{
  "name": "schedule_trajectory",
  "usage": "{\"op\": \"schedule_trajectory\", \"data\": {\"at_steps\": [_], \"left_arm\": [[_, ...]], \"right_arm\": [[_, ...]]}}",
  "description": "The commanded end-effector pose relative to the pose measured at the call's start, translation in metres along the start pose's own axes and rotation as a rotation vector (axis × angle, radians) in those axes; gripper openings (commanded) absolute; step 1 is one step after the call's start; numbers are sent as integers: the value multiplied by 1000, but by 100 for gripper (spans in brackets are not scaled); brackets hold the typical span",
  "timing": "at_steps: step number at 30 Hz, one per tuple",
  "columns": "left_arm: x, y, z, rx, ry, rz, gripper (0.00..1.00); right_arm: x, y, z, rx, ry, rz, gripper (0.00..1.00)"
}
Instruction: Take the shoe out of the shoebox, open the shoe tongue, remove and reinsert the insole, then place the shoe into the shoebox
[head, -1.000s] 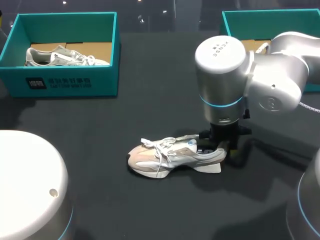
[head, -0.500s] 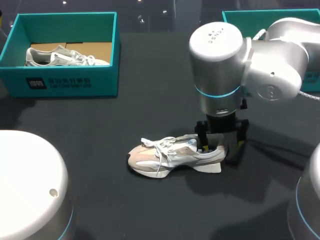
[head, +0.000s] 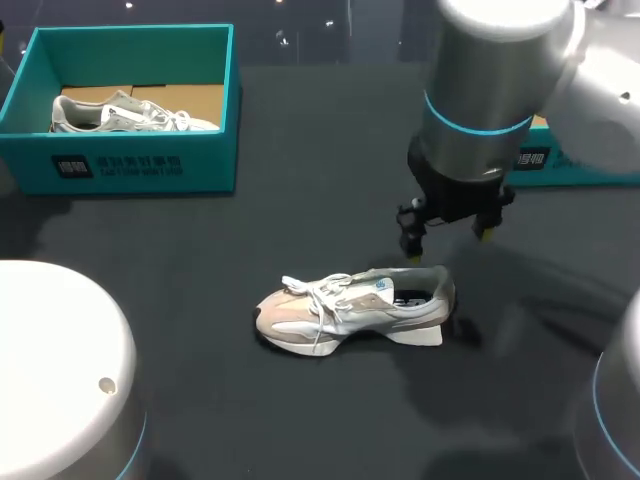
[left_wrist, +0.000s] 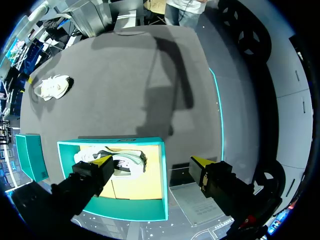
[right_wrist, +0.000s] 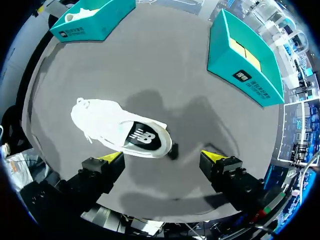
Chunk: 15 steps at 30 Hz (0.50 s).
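A white and beige shoe (head: 345, 310) lies on its sole on the black table, toe towards my left arm. Its dark insole (right_wrist: 142, 138) shows inside the heel opening. My right gripper (head: 450, 238) hangs open just above and behind the heel, touching nothing. In the right wrist view the shoe (right_wrist: 112, 130) lies under the right gripper (right_wrist: 164, 159), beside one of its fingers (right_wrist: 112, 159). My left gripper (left_wrist: 151, 162) is open and empty, high over a teal shoebox (left_wrist: 150, 212) that holds a second shoe (left_wrist: 115, 162).
The teal shoebox (head: 150, 165) with the second shoe (head: 130, 113) stands at the back left. Another teal shoebox (head: 565, 165) stands at the back right, partly behind my right arm. My left arm's white housing (head: 60, 370) fills the front left corner.
My right gripper has opened, let go of the shoe's heel and risen clear of it. The shoe stays where it was. The left arm has not moved.
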<state>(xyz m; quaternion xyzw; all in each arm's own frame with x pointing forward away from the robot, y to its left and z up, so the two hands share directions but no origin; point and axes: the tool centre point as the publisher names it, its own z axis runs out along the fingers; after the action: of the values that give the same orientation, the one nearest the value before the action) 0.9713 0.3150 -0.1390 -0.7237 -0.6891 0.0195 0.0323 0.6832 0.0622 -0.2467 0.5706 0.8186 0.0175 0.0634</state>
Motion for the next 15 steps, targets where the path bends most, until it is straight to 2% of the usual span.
{"op": "schedule_trajectory", "data": {"at_steps": [1,4,6,10,15], "left_arm": [[0,0,0,0,3,1,100],[0,0,0,0,3,1,100],[0,0,0,0,3,1,100],[0,0,0,0,3,1,100],[0,0,0,0,3,1,100]], "right_arm": [[-19,-18,-3,-105,103,-15,100],[-19,-18,-3,-105,103,-15,100],[-24,-22,-5,-243,168,-107,100],[-33,-28,-4,-451,263,-248,100],[-45,-32,-4,-567,299,-363,100]]}}
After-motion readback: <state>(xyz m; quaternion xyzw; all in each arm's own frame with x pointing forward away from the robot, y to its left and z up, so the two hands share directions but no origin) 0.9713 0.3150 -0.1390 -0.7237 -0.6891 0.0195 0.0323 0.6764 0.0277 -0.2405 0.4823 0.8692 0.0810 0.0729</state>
